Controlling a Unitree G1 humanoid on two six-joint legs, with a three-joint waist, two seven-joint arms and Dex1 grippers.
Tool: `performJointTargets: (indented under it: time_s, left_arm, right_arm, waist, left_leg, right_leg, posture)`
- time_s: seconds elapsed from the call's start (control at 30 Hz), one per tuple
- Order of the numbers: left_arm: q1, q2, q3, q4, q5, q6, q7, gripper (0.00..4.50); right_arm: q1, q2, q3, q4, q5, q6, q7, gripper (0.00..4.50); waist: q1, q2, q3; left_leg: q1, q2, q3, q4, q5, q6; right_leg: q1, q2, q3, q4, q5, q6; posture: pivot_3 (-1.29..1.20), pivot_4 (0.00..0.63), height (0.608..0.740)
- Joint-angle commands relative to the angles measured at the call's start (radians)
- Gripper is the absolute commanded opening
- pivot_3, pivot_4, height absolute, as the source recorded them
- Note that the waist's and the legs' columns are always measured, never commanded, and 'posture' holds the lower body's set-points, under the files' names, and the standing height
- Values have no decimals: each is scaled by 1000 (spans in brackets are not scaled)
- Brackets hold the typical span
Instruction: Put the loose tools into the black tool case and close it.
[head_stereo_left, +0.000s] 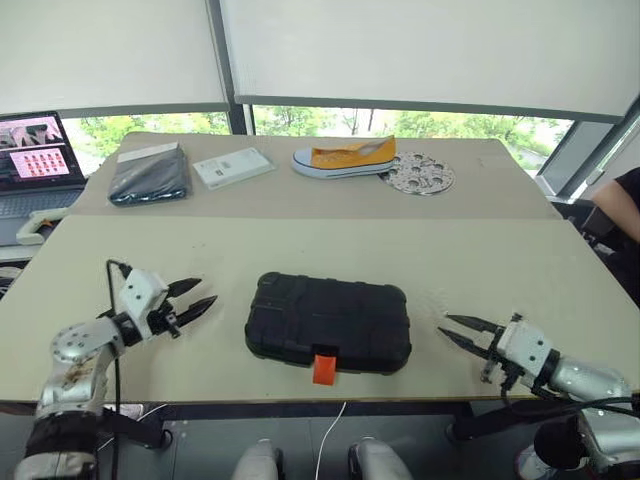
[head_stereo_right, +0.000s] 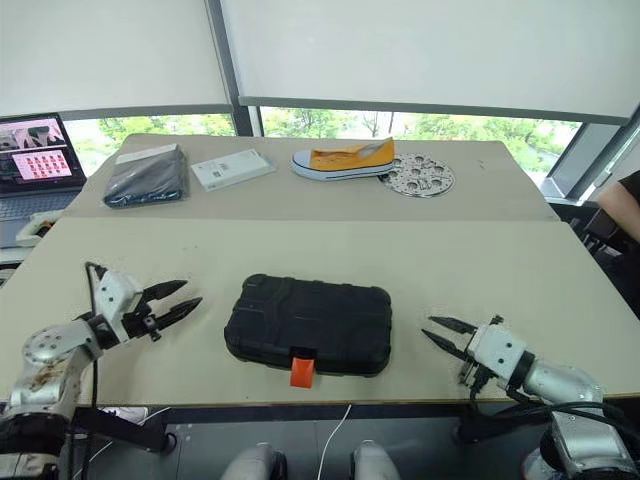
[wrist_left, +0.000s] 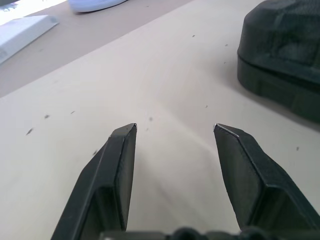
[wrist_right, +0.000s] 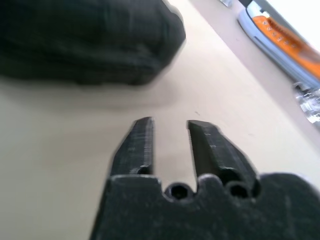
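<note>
Case at table front edge (closed), between both tools; shoe behind.

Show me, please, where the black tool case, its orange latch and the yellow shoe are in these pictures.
black tool case (head_stereo_left: 328, 318): left eye view, middle of the closed lid.
orange latch (head_stereo_left: 324, 368): left eye view, the tab at the near edge.
yellow shoe (head_stereo_left: 352, 154): left eye view, its canvas side.

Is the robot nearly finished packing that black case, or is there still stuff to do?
It looks nearly finished. The black tool case lies shut on the table, orange latch in front, with no loose tools lying about. The left gripper and right gripper flank it, both open, holding nothing.
</note>
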Motion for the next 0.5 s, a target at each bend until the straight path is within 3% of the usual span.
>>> performJointTargets:
  time_s: [0.03, 0.07, 0.13, 0.27, 0.5]
  left_arm:
    - [-95, -18, -51, 6, 9, 39, -16, 1166]
    - [-142, -33, -77, 30, 25, 42, -20, 625]
    - [-260, -70, -140, 113, 72, 49, -25, 23]
    - [-413, -94, -232, 307, 157, 76, -67, 23]
    - [-470, -96, -263, 421, 158, 67, -233, 23]
  right_arm:
    - [56, -53, -10, -201, 119, 167, 60, 16]
    - [79, -71, 7, -251, 127, 215, 77, 0]
    - [110, -103, 64, -330, 113, 291, 115, 0]
    - [84, -103, 149, -398, 93, 409, 128, 0]
    - [-71, 10, 199, -363, 69, 487, 91, 0]
  waist:
    - [0, 0, 0]
    - [1, -1, 0]
    - [5, -1, 0]
    - [7, -2, -1]
    - [-7, -4, 0]
  left_leg:
    - [0, 0, 0, 0, 0, 0]
    - [0, 0, 0, 0, 0, 0]
    - [0, 0, 0, 0, 0, 0]
    - [-3, -1, -1, 1, 0, 0]
    - [-5, -1, -2, 1, 0, 0]
  right_leg:
    - [0, 0, 0, 0, 0, 0]
    - [0, 0, 0, 0, 0, 0]
    - [0, 1, 0, -1, 0, 1]
    - [-1, 2, 0, -1, -1, 2]
    - [-4, 4, 0, -2, -1, 2]
  posture:
    - [0, 150, 740]
    - [0, 150, 740]
    - [0, 150, 740]
    - [0, 150, 740]
    - [0, 150, 740]
